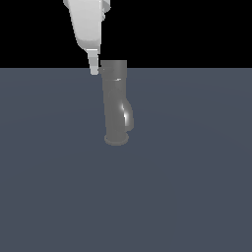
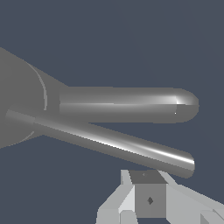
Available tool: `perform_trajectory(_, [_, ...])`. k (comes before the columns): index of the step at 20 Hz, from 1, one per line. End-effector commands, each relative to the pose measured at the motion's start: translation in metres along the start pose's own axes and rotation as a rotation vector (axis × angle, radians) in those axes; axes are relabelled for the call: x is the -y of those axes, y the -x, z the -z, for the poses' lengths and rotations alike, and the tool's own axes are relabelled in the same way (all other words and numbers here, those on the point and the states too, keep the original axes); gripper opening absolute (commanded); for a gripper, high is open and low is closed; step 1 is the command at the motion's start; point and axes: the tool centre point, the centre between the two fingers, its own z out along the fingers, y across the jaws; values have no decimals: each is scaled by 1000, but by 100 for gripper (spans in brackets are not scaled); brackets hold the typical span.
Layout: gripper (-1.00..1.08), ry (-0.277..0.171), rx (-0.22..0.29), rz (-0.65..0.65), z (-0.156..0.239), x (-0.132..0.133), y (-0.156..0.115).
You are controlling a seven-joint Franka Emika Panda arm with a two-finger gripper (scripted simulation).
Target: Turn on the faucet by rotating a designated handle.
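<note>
1. The faucet [image 1: 116,103] is standing upright on the dark floor [image 1: 197,187].
2. The gripper [image 1: 94,69] is hanging just beside its top.
3. The handle [image 2: 109,144] is lying just beside one fingertip [image 2: 148,192].
4. Jaw spacing: cannot tell.

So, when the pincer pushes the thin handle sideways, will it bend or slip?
The handle looks like a rigid metal bar, so it should probably swing, not flex. Its rounded, glossy surface may let the pincer slide off. The faucet stands on a round flange and seems unlikely to tip.
</note>
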Motion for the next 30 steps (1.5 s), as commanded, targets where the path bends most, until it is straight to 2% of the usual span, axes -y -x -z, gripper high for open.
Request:
perform_trajectory(1, [-100, 3, -1, -12, 0, -9, -14])
perform_trajectory(3, [-100, 1, -1, -2, 0, -5, -6])
perform_trajectory(24, [-100, 3, -1, -11, 0, 0, -119])
perform_trajectory(25, [-100, 3, -1, -11, 0, 0, -119])
perform_trajectory(26, [-100, 3, 1, 21, 0, 3, -98])
perform_trajectory(30, [-100, 3, 1, 18, 0, 11, -106])
